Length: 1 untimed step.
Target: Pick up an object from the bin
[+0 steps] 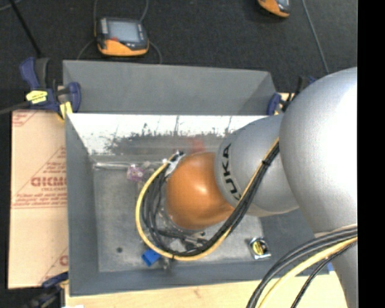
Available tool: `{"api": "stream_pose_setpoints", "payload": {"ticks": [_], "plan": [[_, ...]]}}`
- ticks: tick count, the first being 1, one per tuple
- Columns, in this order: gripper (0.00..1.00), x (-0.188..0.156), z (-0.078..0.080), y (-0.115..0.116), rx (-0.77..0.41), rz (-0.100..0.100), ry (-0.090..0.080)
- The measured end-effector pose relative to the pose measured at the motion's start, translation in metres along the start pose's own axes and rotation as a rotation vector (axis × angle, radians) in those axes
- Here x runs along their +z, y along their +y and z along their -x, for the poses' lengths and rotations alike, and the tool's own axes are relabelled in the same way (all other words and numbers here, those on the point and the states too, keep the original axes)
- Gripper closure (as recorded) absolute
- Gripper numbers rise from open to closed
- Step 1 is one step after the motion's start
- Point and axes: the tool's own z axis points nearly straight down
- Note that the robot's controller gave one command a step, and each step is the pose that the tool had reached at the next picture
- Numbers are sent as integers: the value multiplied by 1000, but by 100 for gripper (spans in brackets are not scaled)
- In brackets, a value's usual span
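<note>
Count from my end: four loose things on the bin (81, 204) floor, one of each kind.

Near edge: one small blue piece (149, 258), left of centre, close to the near wall and just beside the bottom of the cable loop (139, 207). One small yellow-and-black item (258, 247) sits near-right, apart from the rest, under the arm (264, 168).

Middle: the gripper (177, 236) is low over the floor around bin centre, slightly toward the near side. The orange cover (192, 189) and the cables sit on top of it, so I can't tell whether it's open or closed, or whether it has anything. The nearest loose thing I can see is the blue piece, just near-left of it. I can't tell if they touch.

Far side: one purple thing (135, 172) is far-left of the cover, with one clear thin stick (111, 165) just to its left, lying along the foot of the far wall (168, 129).

Room: the left part of the floor is bare, from the left wall to the cable loop. The right and far-right are covered by the arm body, so I can't see the floor there.

Outside, beyond the far rim, are two orange-and-black devices: one far-left (120, 36), one at the frame's top edge (274, 5).
</note>
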Motion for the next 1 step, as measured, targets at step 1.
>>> {"api": "stream_pose_setpoints", "payload": {"ticks": [1], "plan": [[100, -138, 5, -18, 16, -3, -1]]}}
